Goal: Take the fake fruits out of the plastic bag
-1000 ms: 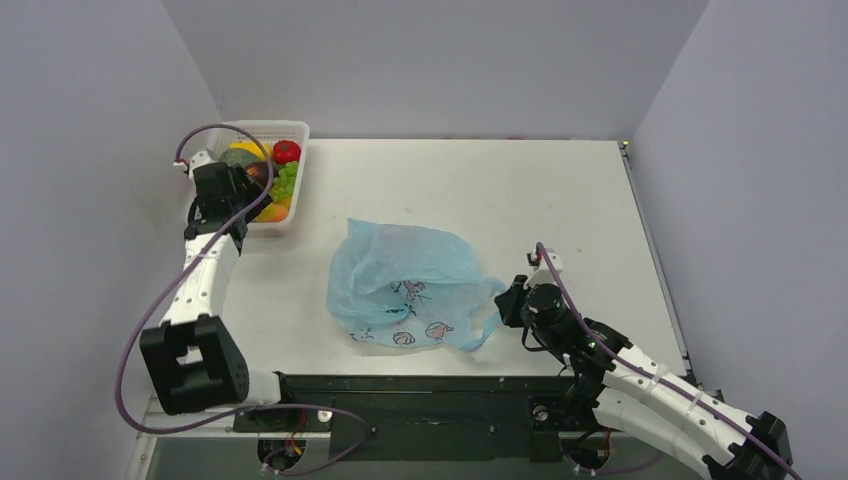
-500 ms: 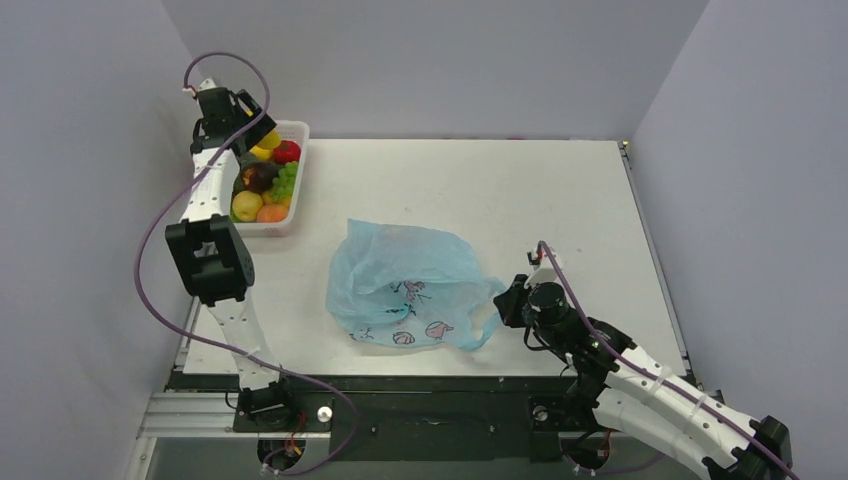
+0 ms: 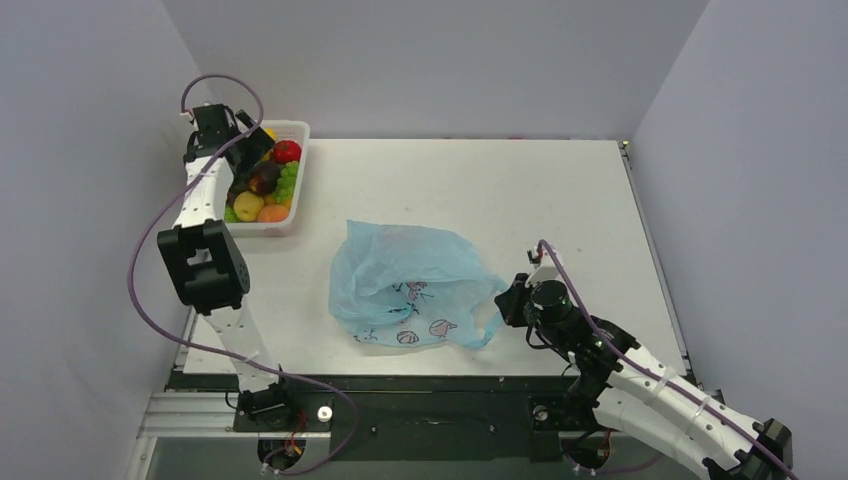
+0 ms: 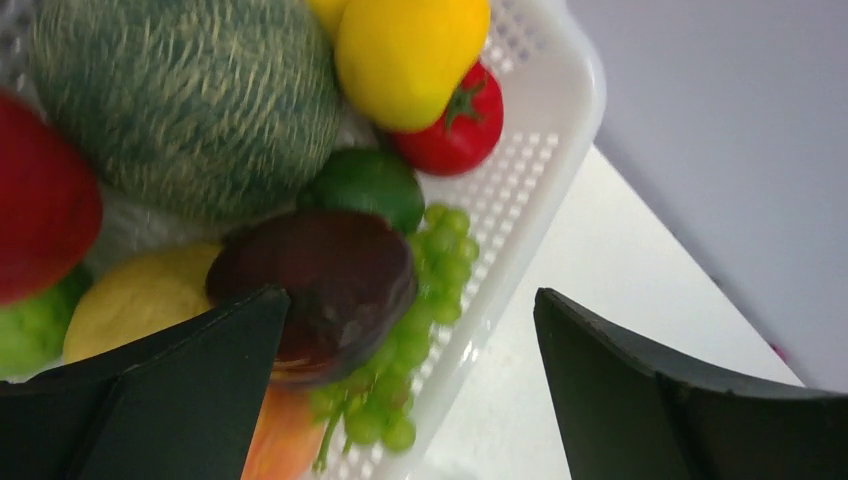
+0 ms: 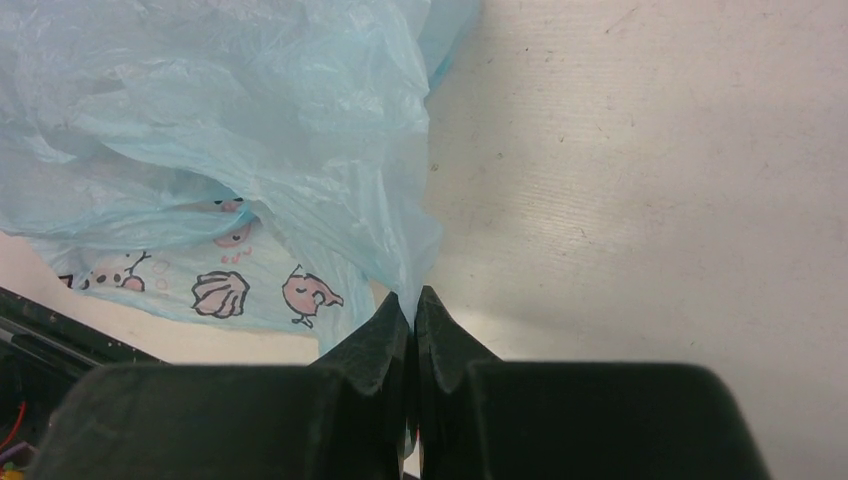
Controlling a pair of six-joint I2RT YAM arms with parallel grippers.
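The light-blue plastic bag lies crumpled in the middle of the table, printed figures facing front; it also fills the left of the right wrist view. My right gripper is shut on the bag's right edge. My left gripper is open and empty, raised over the white basket. Below its jaws lies a dark purplish-brown fruit on green grapes, also seen from above. An orange fruit lies in the basket's front. I see no fruit inside the bag.
The basket also holds a netted green melon, a yellow fruit, a tomato, a lime and a red fruit. Walls close the table on the left, back and right. The dark mounting rail runs along the front.
My left arm moved backward over the basket to its back left, uncovering the dark fruit there. The right gripper and bag barely shifted.
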